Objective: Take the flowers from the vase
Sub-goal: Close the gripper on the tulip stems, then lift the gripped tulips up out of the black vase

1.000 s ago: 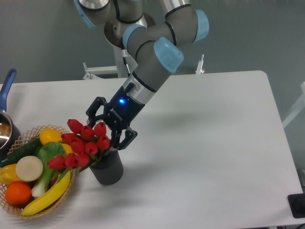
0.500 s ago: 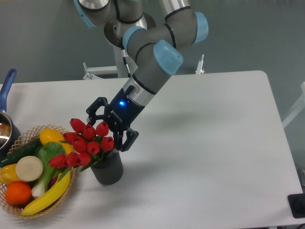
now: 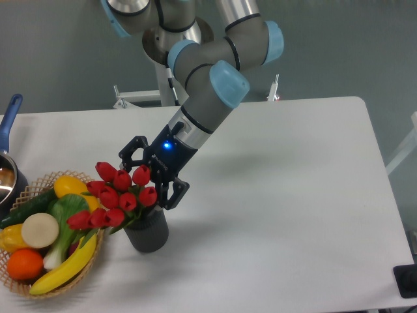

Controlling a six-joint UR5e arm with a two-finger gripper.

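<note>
While the vase [image 3: 147,233] stands upright on the white table [image 3: 280,195], the flowers [image 3: 117,197] sit in its mouth, their red heads leaning left over the rim of the woven basket [image 3: 39,287]. That basket lies just left of the vase and holds a banana [image 3: 65,268], an orange [image 3: 26,263], a cucumber [image 3: 26,208], a yellow pepper [image 3: 69,186], leafy greens and a pale round piece. At the far left edge a blue-handled pot [image 3: 8,163] shows only in part, with something brownish inside.

The tool [image 3: 154,173] hangs at the far side of the tulip heads with its dark fingers [image 3: 174,192] spread apart, one on each side of the bunch; I cannot tell whether they touch it. Compared with a second ago, the tool has dipped slightly and the tulip heads have stayed about where they were.
</note>
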